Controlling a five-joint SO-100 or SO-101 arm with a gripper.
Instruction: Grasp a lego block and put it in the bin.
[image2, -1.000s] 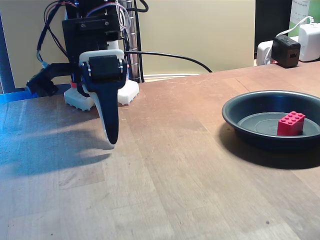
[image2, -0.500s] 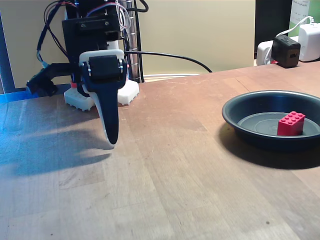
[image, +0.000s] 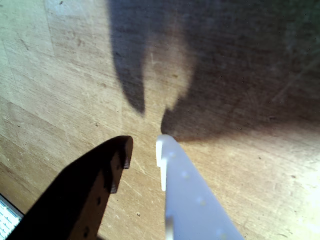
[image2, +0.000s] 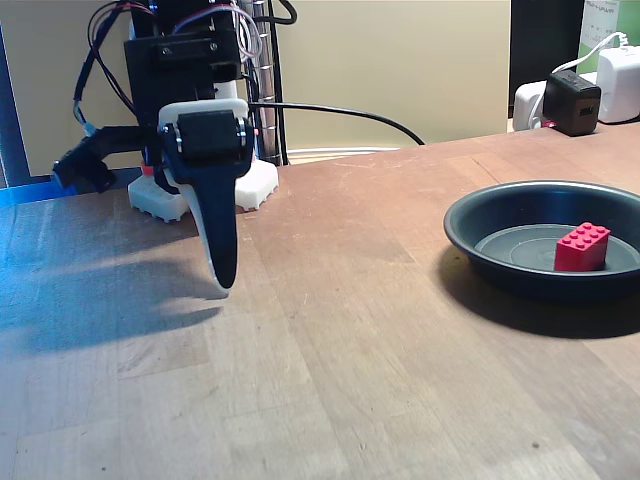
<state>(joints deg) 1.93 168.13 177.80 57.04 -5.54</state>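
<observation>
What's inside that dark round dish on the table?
A red lego block sits upright on the flat bottom of the bin. The near rim hides the closest strip of floor, and the dish runs past the picture's right edge.

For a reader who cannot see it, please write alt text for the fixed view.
A small bright red plastic lego block lies inside a wide, shallow dark grey round bin at the right of a wooden table. At the left, the black and white arm's gripper points down at the bare wood, holding nothing.
</observation>
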